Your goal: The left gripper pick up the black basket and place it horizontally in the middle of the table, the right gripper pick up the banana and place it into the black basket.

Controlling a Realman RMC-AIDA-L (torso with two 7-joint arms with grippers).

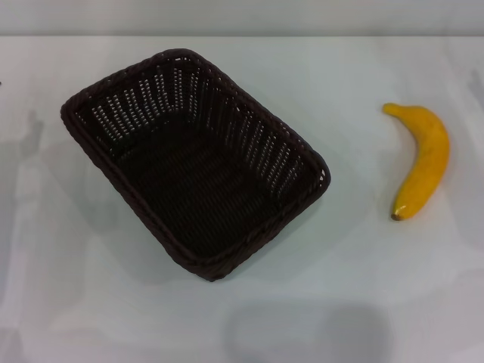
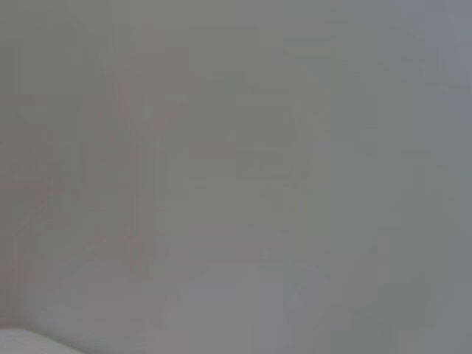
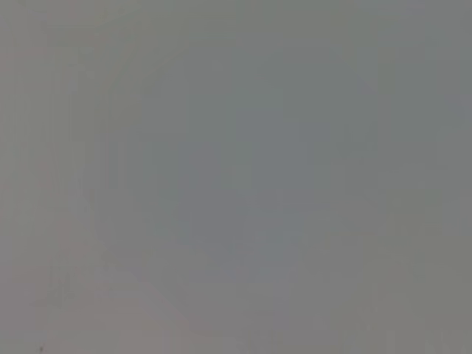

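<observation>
Head view showed neither gripper, so you couldn't tell their finger state; the black basket (image 1: 195, 162) sat skewed at nine o'clock, the banana (image 1: 420, 160) at three; you risked tipping it grabbing one rim.

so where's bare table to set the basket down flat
Bare table lies between the basket and the banana, along the near edge in front of both, and left of the basket. The basket sits askew, left of centre, and is empty. No hand is in view.

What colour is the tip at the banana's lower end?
Dark brown, on the yellow banana; the head view shows it best.
</observation>
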